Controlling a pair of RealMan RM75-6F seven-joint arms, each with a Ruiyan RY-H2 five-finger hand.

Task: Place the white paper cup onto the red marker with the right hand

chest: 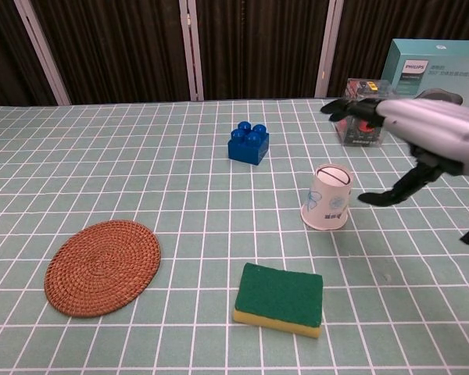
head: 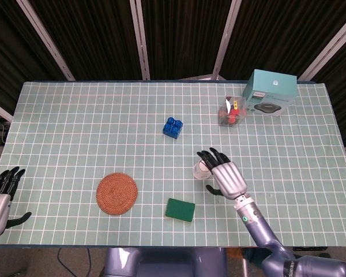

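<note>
Green checked tablecloth (chest: 102,156), dark curtains (chest: 258,47) behind, right robot hand (head: 228,176) released (fingers spread), white paper cup (chest: 326,197) upside down.

We see the right hand (chest: 426,141) raised just to the right of the paper cup (chest: 326,198), apart from it — the cup stands upside down on the table (chest: 102,156). Left of the hand and beyond the cup sits the toy block (chest: 248,144). Nearer to us and left of the hand lies the sponge (chest: 279,298), with the woven coaster (chest: 103,266) further left still. Behind the hand stands a clear container (head: 232,111), a boxed device (head: 270,92) just to its right. The left hand (head: 0,196) hangs off the table's near left corner — well apart from everything.
</note>
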